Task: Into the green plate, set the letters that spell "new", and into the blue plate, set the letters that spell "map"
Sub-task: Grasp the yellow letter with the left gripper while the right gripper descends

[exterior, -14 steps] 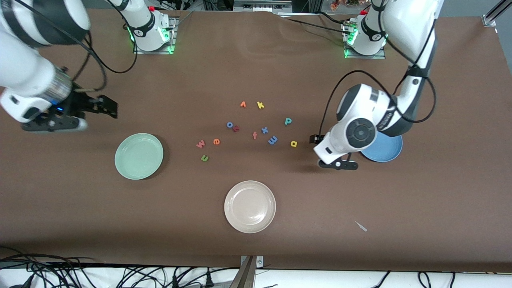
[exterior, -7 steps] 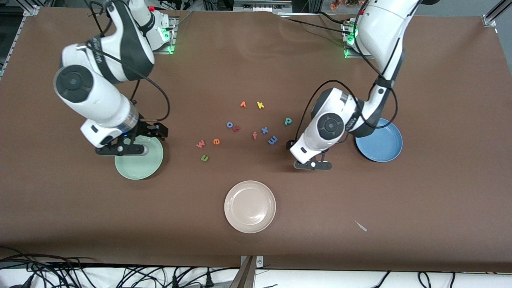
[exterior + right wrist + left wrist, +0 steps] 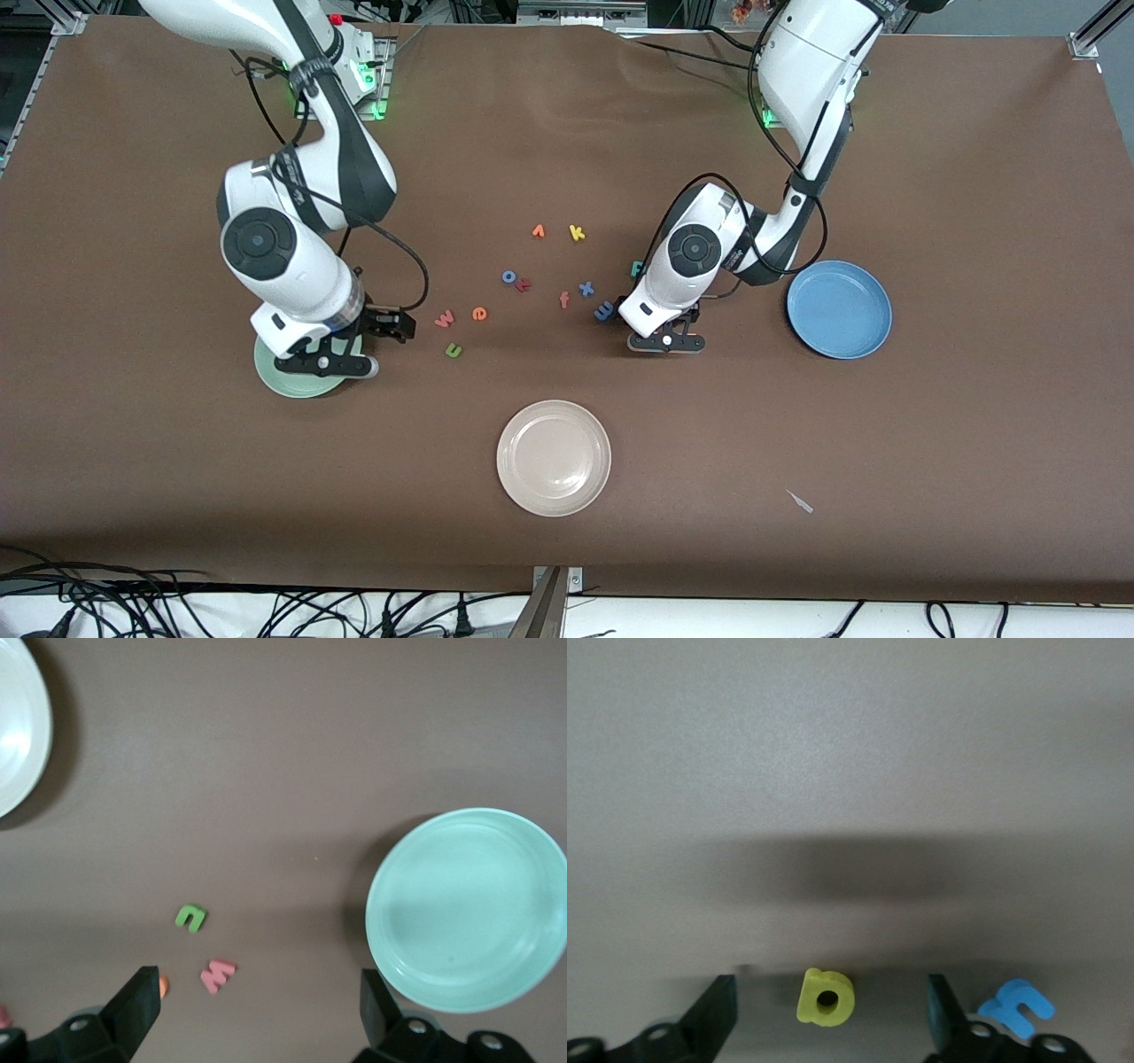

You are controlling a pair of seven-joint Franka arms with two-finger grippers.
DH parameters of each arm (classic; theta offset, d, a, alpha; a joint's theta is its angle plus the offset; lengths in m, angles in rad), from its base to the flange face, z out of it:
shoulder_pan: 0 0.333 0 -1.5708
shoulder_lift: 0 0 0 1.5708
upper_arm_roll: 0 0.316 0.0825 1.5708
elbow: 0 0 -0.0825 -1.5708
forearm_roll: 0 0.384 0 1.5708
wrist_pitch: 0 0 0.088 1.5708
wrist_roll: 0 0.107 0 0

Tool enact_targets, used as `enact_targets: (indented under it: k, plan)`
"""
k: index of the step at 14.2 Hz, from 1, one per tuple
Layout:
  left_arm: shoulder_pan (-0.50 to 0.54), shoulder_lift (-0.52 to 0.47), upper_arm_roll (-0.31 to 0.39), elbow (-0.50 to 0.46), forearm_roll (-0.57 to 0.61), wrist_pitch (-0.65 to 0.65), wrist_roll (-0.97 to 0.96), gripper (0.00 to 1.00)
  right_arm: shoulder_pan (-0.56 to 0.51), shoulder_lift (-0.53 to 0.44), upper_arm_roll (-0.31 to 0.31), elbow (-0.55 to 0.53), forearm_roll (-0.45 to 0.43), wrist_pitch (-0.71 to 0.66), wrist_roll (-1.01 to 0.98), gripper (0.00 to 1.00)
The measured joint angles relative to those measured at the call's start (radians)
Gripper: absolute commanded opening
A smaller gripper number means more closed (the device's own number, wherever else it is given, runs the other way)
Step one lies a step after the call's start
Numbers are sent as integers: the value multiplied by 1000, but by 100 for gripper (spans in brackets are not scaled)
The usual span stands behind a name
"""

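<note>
The yellow "a" (image 3: pixel 826 997) lies on the table between the fingers of my open left gripper (image 3: pixel 831 1020), touching neither; the left arm hides it in the front view. The blue "m" (image 3: pixel 1017 1005) lies just outside one finger, beside that gripper (image 3: pixel 666 344). The teal "p" (image 3: pixel 636 267) peeks out from under the left arm. My right gripper (image 3: pixel 257 1014) hangs open over bare table between the green plate (image 3: pixel 467 908) and the pinkish "w" (image 3: pixel 217 974). The green "n" (image 3: pixel 190 918) and orange "e" (image 3: pixel 479 313) lie beside the "w". The blue plate (image 3: pixel 839 308) holds nothing.
A beige-white plate (image 3: pixel 554 457) sits nearer the front camera. Other letters lie among the task's own: a blue "x" (image 3: pixel 586 288), salmon "f" (image 3: pixel 564 299), yellow "k" (image 3: pixel 577 233), a blue "o" (image 3: pixel 509 276) and a dark red one (image 3: pixel 524 284). The right arm covers part of the green plate (image 3: pixel 283 381).
The right arm has swung in from its end of the table, across the green plate toward the "w". The left gripper has moved from beside the blue plate to around the yellow "a".
</note>
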Motion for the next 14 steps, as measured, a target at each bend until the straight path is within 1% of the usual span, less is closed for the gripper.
enact_targets:
  k: [1, 2, 4, 6, 8, 10, 14]
  plan:
    - [0, 1, 1, -2, 10, 0, -7, 78, 0, 21, 2, 2, 15, 29, 5, 100]
    - [0, 3, 1, -3, 16, 0, -9, 71, 0, 43, 4, 3, 36, 71, 13, 100]
    - [-4, 5, 1, -8, 20, 0, -15, 65, 1, 86, 7, 4, 63, 143, 18, 100]
    - [-11, 7, 2, -11, 25, 0, -29, 51, 6, 117, 12, 7, 67, 168, 20, 100]
    - [-14, 5, 3, -10, 37, 0, -47, 33, 17, 134, 14, 10, 67, 169, 25, 100]
    - [-19, 2, 2, -10, 55, 0, -69, 22, 40, 149, 15, 11, 67, 185, 58, 100]
    - [-21, -2, 4, -10, 60, -1, -76, 11, 70, 164, 15, 5, 67, 192, 102, 100]
